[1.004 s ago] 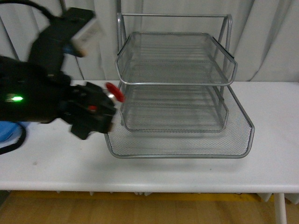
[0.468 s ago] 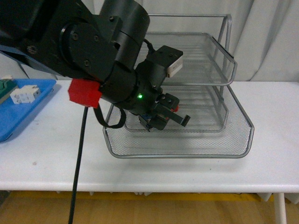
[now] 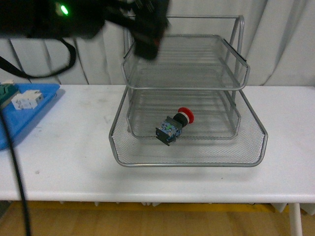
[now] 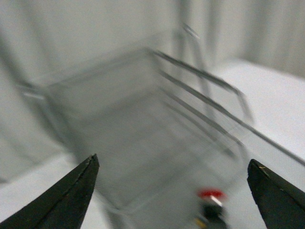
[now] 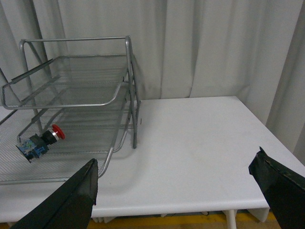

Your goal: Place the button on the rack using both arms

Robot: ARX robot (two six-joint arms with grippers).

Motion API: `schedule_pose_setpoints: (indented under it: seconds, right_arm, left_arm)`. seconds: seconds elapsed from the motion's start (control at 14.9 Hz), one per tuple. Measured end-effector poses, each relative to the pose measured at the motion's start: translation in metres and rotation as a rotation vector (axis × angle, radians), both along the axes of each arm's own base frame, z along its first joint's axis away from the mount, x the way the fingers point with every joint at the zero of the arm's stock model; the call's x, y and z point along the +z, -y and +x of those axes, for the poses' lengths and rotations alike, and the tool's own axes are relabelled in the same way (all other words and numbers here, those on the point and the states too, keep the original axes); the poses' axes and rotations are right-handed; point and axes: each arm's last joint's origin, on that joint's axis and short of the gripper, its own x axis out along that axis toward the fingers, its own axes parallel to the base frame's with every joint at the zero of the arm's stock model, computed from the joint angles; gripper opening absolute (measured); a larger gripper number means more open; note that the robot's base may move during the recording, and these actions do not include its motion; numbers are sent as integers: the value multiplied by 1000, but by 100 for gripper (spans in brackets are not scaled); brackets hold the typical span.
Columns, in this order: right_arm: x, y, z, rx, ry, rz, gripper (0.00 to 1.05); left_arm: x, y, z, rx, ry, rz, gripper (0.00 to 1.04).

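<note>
Nearest us, the white table [image 3: 64, 167] runs across the front, bare wood floor below it. On it sits the rack [image 3: 187, 164], and there in its bottom tier is the button [image 3: 174, 127]. It lies on its side on the mesh, just left of centre, with its red cap pointing far and right and its black and blue body toward the near left. The cap sits just in front of the middle tier's front rim, and nothing touches the button.

Off to the left, a blue tray [image 3: 34, 115] lies at the table edge, well apart from the rack. It holds a white block [image 3: 27, 100] and a green-topped block [image 3: 5, 91] at its far end.

The right gripper [image 5: 176, 162] is held back short of the table's near edge, fingers spread wide and empty.

The left gripper [image 4: 171, 162] is up above the rack, its jaws also wide apart with nothing between them. Its wrist view is blurred, but the button's red cap shows below. In the front view the left arm [image 3: 74, 17], green light lit, is a dark smear across the top left. It covers the far left corner of the rack's frame and top tier.

Behind everything hangs a pale curtain [image 3: 285, 44].
</note>
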Motion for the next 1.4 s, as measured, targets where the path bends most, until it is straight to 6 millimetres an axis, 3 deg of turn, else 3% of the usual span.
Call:
schedule_pose_setpoints:
  seconds: [0.07, 0.2, 0.27, 0.33, 0.47, 0.54, 0.67, 1.07, 1.2, 1.4]
  right_arm:
    - [0, 0, 0, 3, 2, 0, 98]
    - [0, 0, 0, 3, 0, 0, 98]
    - [0, 0, 0, 3, 0, 0, 98]
    - [0, 0, 0, 3, 0, 0, 98]
    - [0, 0, 0, 3, 1, 0, 98]
    - [0, 0, 0, 3, 0, 0, 98]
    - [0, 0, 0, 3, 1, 0, 98]
    - [0, 0, 0, 3, 1, 0, 98]
    - [0, 0, 0, 3, 0, 0, 98]
    - [0, 0, 0, 3, 1, 0, 98]
  left_arm:
    - [5, -11, -10, 184, 77, -85, 83]
    - [-30, -44, -41, 453, 53, -159, 62]
    - [-44, -64, -58, 502, 23, -166, 47]
    - [-42, -76, -73, 509, 50, -190, 34]
    - [-42, -91, -95, 500, 71, -217, 13]
    - [-51, -98, -107, 495, 41, -207, 2]
    - [-56, -111, -129, 505, 43, -208, 2]
    - [-66, -124, -160, 498, 74, -219, 2]
    - [-78, -135, -171, 498, 13, -202, 2]
    - [-70, -136, -181, 495, 50, -212, 2]
